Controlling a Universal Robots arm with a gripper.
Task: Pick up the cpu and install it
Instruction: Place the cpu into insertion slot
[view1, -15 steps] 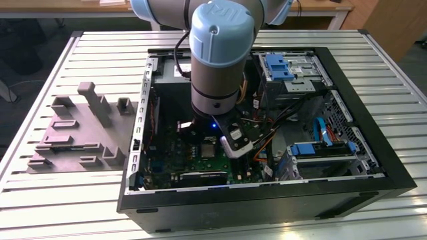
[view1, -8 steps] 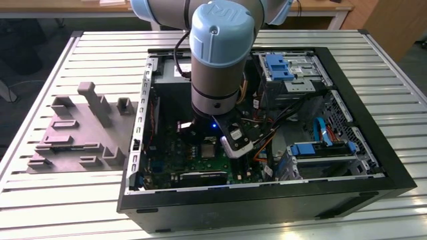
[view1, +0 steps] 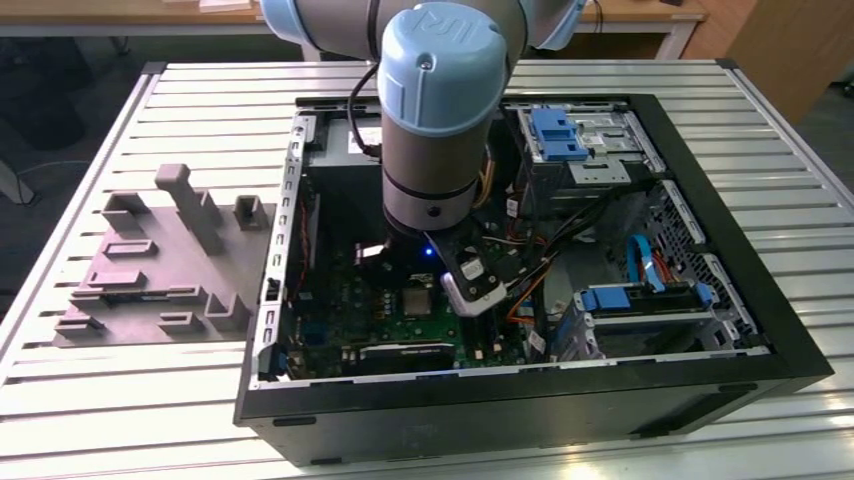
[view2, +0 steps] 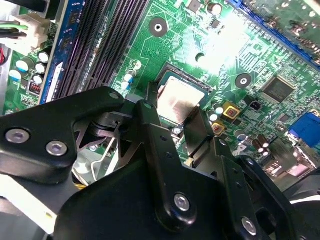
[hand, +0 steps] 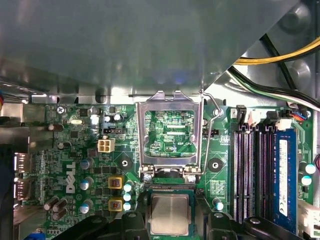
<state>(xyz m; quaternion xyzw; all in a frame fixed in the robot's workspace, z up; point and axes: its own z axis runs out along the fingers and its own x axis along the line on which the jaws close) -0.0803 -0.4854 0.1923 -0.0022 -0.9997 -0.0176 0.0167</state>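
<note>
The cpu (view2: 181, 101) is seen lying flat in its socket (hand: 170, 188) on the board (view2: 240, 45), with the pincer (view2: 175, 117) spread astride it. Contact with its edges cannot be made out. It is judged light, stiff, thin and slick-topped, fragile underneath, and best taken by two opposite edges. The hinged frame (hand: 170, 107) is raised. Room is judged cramped inside the case (view1: 787, 350), which is carried by a slatted desk (view1: 174, 90).

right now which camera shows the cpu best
The first wrist view: it looks straight down on the cpu, its silvery top nearly whole beside the open load plate. The second wrist view shows it slanted, partly behind the end effector. In the exterior view it is a tiny grey square.
</note>
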